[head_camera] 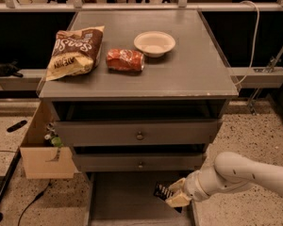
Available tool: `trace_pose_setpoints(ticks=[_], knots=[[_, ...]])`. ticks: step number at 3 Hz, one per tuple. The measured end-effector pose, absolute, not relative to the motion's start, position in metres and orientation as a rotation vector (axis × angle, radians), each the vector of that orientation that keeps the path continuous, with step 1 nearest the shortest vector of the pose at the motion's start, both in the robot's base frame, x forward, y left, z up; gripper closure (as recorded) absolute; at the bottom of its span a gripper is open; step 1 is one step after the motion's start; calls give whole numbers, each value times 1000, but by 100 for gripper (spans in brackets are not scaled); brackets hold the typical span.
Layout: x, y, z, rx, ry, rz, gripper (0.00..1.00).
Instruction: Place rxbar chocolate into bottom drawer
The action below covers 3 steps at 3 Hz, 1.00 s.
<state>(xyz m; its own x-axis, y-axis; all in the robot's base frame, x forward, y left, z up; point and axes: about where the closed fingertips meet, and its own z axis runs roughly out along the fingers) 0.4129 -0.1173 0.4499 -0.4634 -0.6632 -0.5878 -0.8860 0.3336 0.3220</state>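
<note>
The tabletop (pixel 188 69) carries a chip bag (pixel 75 53), a red can (pixel 125 60) and a bowl (pixel 154 43), none of them wanted. The bottom drawer (pixel 122 199) lies open at 6 o'clock. Above its floor, at 5 o'clock, the end effector (pixel 170 197) grasps the rxbar chocolate (pixel 161 190), seemingly poised to drop it inside.

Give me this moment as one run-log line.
gripper: over bottom drawer, right side | holding: rxbar | drawer: open | bar: not yet released
</note>
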Motion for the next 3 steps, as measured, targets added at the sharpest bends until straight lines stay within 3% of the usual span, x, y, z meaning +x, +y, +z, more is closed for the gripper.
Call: trace_pose_setpoints(ticks=[3], knots=[[432,-109,389,-1350,2313,956,100]])
